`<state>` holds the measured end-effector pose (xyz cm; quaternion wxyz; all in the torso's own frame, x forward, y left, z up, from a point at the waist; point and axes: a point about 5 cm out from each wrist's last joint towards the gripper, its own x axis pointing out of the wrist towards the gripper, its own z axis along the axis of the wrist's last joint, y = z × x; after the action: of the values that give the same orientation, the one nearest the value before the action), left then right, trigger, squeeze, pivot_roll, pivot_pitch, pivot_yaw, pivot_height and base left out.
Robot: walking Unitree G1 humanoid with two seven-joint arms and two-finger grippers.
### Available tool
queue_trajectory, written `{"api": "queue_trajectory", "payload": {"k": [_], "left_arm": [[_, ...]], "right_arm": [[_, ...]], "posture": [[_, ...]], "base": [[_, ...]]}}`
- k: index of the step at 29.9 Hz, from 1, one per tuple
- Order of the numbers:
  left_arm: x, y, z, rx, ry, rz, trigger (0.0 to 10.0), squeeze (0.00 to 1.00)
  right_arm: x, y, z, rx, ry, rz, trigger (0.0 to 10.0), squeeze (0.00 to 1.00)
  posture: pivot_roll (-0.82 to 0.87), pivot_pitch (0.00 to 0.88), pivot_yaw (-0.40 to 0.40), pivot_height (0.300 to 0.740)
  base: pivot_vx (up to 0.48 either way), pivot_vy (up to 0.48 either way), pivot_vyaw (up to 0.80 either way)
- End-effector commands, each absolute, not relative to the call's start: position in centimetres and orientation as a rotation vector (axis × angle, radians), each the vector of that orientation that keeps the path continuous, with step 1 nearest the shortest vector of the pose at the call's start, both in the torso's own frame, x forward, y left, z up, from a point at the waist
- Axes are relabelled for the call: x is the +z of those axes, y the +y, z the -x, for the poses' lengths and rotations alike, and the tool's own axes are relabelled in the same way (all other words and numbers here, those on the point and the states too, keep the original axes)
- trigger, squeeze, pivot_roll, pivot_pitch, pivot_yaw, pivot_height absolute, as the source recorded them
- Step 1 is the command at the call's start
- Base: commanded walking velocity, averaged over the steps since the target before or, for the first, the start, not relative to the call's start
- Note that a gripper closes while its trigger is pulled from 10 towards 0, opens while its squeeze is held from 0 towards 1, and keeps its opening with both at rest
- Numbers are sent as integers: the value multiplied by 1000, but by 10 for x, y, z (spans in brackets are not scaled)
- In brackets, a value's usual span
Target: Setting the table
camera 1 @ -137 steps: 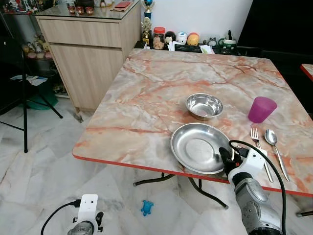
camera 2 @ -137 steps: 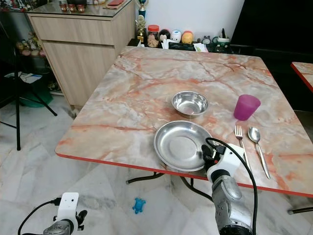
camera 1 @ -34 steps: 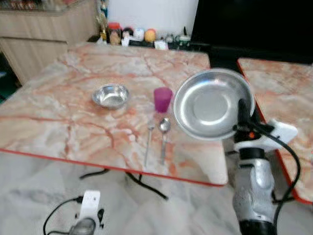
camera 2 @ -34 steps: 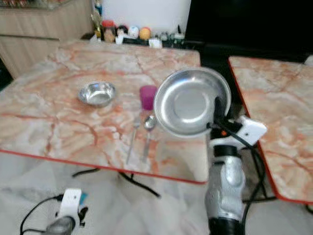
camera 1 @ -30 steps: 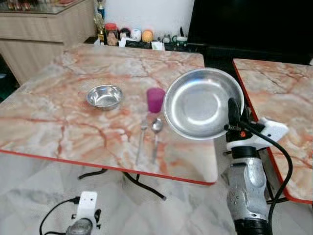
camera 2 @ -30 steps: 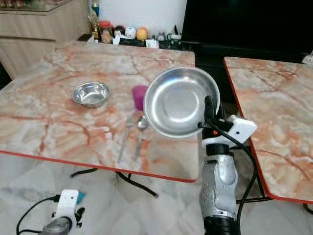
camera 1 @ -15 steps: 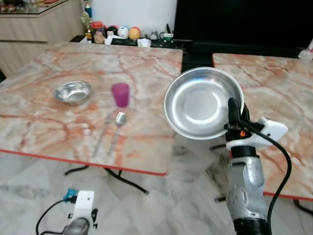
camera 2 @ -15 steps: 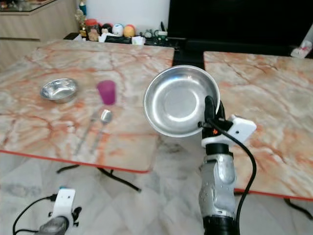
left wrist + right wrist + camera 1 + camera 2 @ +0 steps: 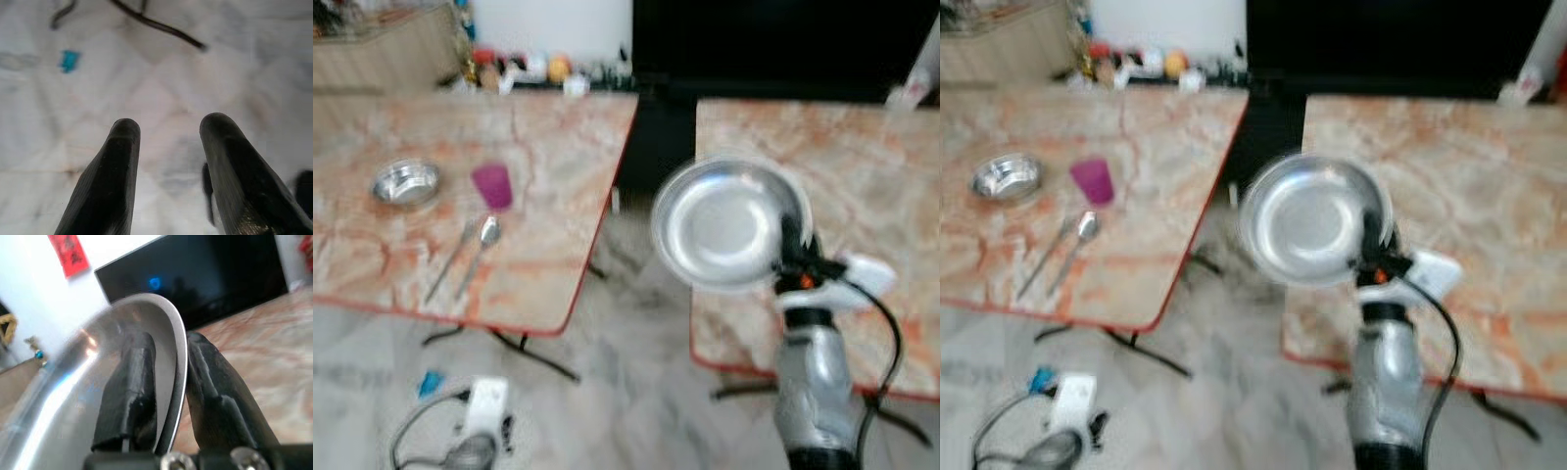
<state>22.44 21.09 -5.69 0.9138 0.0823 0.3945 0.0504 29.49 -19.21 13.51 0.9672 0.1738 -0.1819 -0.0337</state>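
No writing can be read anywhere, since the head views are blurred. On the far left a marble-patterned tabletop (image 9: pixel 538 186) with a red edge carries a small steel bowl (image 9: pixel 406 183), then a purple cup (image 9: pixel 492 185), and just in front of the cup a fork (image 9: pixel 450 260) and a spoon (image 9: pixel 480 250) lying side by side. Below that edge, low over the pale tiled floor (image 9: pixel 161 88), the left tool (image 9: pixel 168 142) hangs on an idle arm with its two black fingers apart and nothing between them; a small blue object (image 9: pixel 69 60) lies on the tiles beyond it. Between the two tables runs an open strip of floor, with dark table legs showing under the left one. To the right stands a second marble tabletop (image 9: pixel 881 166), also red-edged. The right arm is raised upright in front of this second tabletop's near left corner, and the right tool (image 9: pixel 168 382) is clamped on the rim of the round steel plate (image 9: pixel 724 225), one finger on the inner face and one behind. The plate is held up and tilted, its hollow side facing the camera, above the gap and the second tabletop's edge.
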Motion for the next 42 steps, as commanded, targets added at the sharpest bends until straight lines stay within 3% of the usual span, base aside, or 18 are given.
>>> {"api": "queue_trajectory", "payload": {"k": [1, 16, 24, 42], "left_arm": [[-57, 220, -221, 116, 823, -187, 10000, 0], [-59, 218, -219, 125, 828, -174, 10000, 0], [-59, 218, -219, 124, 830, -174, 10000, 0], [-60, 219, -218, 126, 836, -169, 10000, 0]], "right_arm": [[146, -181, -300, -30, -407, -364, 10000, 0], [147, -189, -303, -47, -391, -353, 10000, 0], [147, -192, -303, -65, -388, -331, 10000, 0], [144, -213, -306, -147, -351, -285, 10000, 0]], "posture": [[14, 0, 13, 740], [13, 0, 1, 740], [9, 0, 5, 740], [10, 0, 10, 740]], "base": [[0, -345, 0], [0, -338, 0], [0, -339, -566], [0, 0, 0]]}}
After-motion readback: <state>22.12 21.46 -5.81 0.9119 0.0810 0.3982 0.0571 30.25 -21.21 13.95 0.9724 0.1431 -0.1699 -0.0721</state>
